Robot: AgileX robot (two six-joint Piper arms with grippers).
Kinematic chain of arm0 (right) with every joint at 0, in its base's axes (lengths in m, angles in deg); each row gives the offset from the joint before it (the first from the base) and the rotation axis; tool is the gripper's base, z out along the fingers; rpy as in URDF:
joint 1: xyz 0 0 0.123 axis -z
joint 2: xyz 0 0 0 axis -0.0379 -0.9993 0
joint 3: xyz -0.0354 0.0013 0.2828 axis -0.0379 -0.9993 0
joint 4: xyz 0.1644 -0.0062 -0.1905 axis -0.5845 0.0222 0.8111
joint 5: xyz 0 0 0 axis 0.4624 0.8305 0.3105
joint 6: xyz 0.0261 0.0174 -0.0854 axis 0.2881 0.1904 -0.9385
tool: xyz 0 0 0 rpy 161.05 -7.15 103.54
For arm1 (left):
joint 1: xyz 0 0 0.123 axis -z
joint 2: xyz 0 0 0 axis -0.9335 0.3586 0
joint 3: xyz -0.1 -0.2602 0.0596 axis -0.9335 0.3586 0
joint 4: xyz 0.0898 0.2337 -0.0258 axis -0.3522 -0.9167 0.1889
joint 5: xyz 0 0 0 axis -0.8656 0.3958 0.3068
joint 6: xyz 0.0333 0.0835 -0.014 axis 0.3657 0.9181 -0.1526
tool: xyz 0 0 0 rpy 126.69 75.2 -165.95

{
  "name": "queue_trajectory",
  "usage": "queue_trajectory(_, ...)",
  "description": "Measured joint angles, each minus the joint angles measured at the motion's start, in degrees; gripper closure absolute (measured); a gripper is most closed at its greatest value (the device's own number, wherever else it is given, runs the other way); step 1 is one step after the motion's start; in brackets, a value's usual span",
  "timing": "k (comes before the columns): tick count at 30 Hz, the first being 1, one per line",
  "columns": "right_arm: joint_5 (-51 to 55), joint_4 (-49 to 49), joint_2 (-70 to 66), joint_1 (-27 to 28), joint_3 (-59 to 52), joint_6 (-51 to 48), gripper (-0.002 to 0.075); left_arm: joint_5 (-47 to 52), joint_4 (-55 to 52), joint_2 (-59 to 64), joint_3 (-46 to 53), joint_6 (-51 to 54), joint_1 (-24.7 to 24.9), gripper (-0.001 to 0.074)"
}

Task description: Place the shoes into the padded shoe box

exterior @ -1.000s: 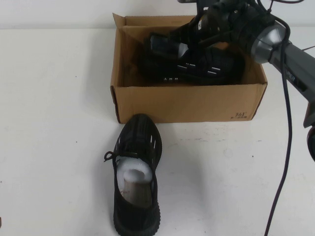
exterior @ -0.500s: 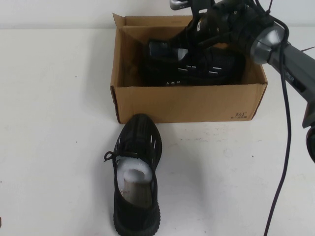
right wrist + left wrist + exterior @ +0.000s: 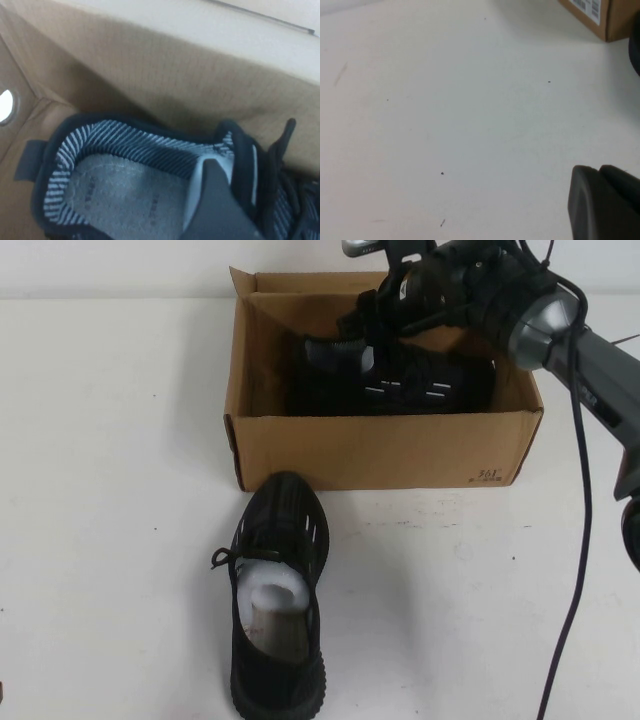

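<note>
One shoe (image 3: 395,380) already lies inside the box (image 3: 380,450), sole down, stretched along the box's length, its opening toward the box's left end, which is how a sneaker fits a narrow carton. The box stands near the far edge of the table (image 3: 110,490), about midway across, flaps up so nothing blocks the way in.

The right gripper (image 3: 372,318) hangs over the far side of the box, just above the shoe's collar. From its wrist camera a grey finger (image 3: 212,200) sits inside the shoe's opening, against the striped lining, so I'd judge it has the collar pinched to steer the shoe down, but whether the jaws are clamped or just easing off I cannot tell.

The second shoe (image 3: 278,590) waits on the table in front of the box, toe pointing at the box's front wall, heel at the near edge, white paper stuffing still in it. It is well placed for whichever arm comes next.

The left gripper (image 3: 605,205) is parked low over bare table toward the left side, away from the work; only a dark corner of it shows, so its jaws I cannot tell
</note>
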Motion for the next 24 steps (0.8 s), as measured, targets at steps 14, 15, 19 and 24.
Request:
queue_trajectory(14,31.4,-1.5,14.9,-1.2,-0.2,-3.1,0.0732,0.0,0.0,0.0,0.0,0.0,0.0,0.074)
queue_trajectory(15,33.0,-1.6,15.7,-1.7,-0.2,-3.7,0.0732,0.0,0.0,0.0,0.0,0.0,0.0,0.074)
queue_trajectory(19,34.6,-2.3,20.0,-2.4,-2.8,-4.8,0.0732,0.0,0.0,0.0,0.0,0.0,0.0,0.0739)
queue_trajectory(24,34.6,-4.3,28.5,-3.4,-12.4,-4.9,0.0732,0.0,0.0,0.0,0.0,0.0,0.0,0.074)
